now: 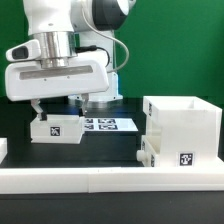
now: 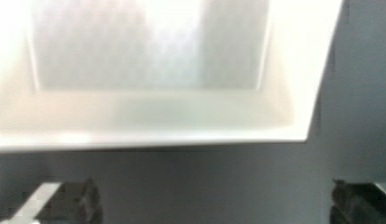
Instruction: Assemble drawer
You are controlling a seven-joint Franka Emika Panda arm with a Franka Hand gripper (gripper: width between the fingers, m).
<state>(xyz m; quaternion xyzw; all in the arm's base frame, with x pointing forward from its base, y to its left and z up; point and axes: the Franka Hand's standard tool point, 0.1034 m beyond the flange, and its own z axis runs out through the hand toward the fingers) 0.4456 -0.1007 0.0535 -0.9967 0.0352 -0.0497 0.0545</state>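
In the exterior view, my gripper [image 1: 60, 108] hangs right over a small tray [image 1: 57, 128] near the bench edge on the exterior view's left. The tall casing [image 1: 181, 128] stands by the front corner on the exterior view's right, just behind the rail [image 1: 90, 180].

In the wrist view, the fingers [image 2: 57, 200] are wide apart and hold nothing. The tray lies ahead of them. If I close off-centre, I think the light tray could tip or slide away.

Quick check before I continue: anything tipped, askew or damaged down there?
Nothing stands out. The small tray by the open gripper sits flat, the tall casing stands upright at the exterior view's right, and no damage shows.
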